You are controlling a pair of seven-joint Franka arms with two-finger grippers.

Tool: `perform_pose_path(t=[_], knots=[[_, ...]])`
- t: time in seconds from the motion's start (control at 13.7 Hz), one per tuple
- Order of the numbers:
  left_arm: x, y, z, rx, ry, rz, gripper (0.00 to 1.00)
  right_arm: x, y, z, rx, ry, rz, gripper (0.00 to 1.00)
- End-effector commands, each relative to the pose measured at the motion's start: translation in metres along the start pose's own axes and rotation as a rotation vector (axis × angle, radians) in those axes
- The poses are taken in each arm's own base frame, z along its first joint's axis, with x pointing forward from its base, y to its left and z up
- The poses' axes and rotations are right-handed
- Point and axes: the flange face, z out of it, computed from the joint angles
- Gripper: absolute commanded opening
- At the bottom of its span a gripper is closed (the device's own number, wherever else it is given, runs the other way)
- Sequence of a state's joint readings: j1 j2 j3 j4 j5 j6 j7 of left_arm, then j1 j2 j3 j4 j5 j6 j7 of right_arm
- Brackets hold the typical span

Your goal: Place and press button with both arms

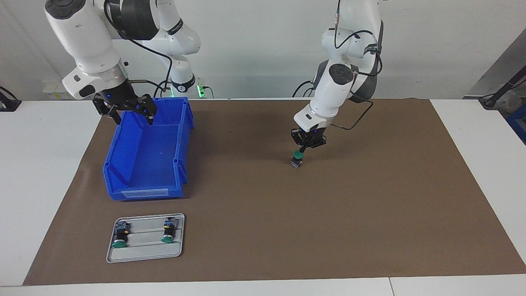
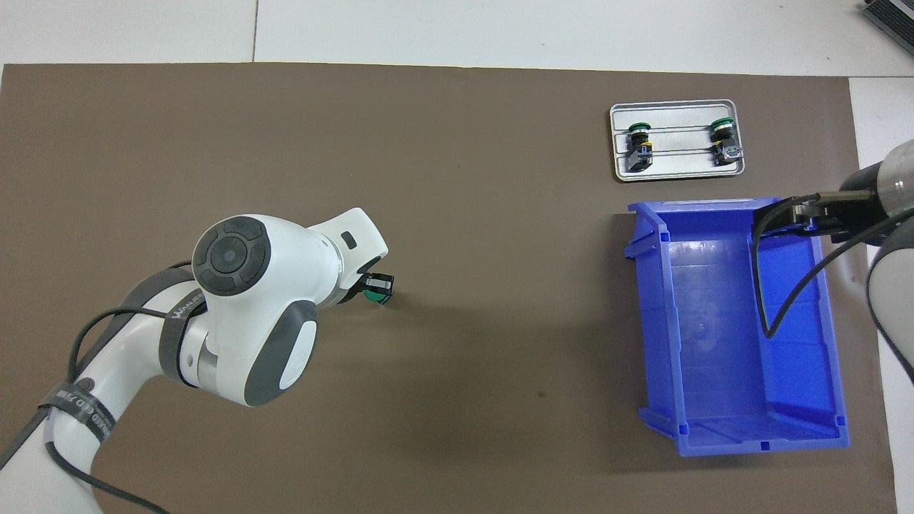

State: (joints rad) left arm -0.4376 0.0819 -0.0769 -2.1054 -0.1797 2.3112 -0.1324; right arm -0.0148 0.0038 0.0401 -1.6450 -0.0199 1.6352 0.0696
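On the brown mat [image 1: 370,213], near the middle of the table, the left gripper [image 1: 301,152] has its jaws closed, tips coming down just above the green cap of the button [image 1: 296,159], which stands upright there: the placing looks done and the press seems to be about to start. The right gripper [image 1: 130,116] waits with jaws spread over the blue bin [image 1: 123,164]. Two more buttons [image 1: 120,236] lie untouched in the grey tray [image 1: 144,253], farther from the robots than the bin.

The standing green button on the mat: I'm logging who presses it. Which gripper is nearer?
Left. The left gripper, shut, is just above the green button; the right gripper waits open over the blue bin.
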Motion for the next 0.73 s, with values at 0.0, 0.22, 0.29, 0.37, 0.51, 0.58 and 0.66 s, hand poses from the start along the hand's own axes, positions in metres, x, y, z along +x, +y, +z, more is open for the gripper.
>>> perform_pose_path(t=[0.0,0.22,0.29,0.37,0.51,0.58,0.66], knots=[[-0.009,0.000,0.014,0.018,0.015,0.001,0.00,-0.005,0.000,-0.001,0.007,0.002,-0.019,1.00],[-0.015,0.002,0.032,0.021,0.014,0.002,0.00,-0.005,0.000,-0.001,0.007,0.002,-0.019,1.00],[-0.019,-0.001,0.040,0.023,0.015,-0.001,0.00,-0.005,0.001,-0.001,0.007,0.002,-0.018,1.00],[-0.023,-0.003,0.047,0.024,0.024,-0.002,0.00,-0.005,0.001,-0.001,0.007,0.002,-0.018,1.00],[-0.029,-0.007,0.055,0.027,0.034,-0.002,0.00,-0.005,0.001,-0.001,0.007,0.002,-0.018,1.00],[-0.028,-0.006,0.053,0.027,0.030,0.001,0.00,-0.005,0.001,-0.001,0.007,0.002,-0.018,1.00],[-0.020,-0.005,0.046,0.023,0.036,-0.001,0.00,-0.005,0.001,-0.001,0.007,0.002,-0.018,1.00]])
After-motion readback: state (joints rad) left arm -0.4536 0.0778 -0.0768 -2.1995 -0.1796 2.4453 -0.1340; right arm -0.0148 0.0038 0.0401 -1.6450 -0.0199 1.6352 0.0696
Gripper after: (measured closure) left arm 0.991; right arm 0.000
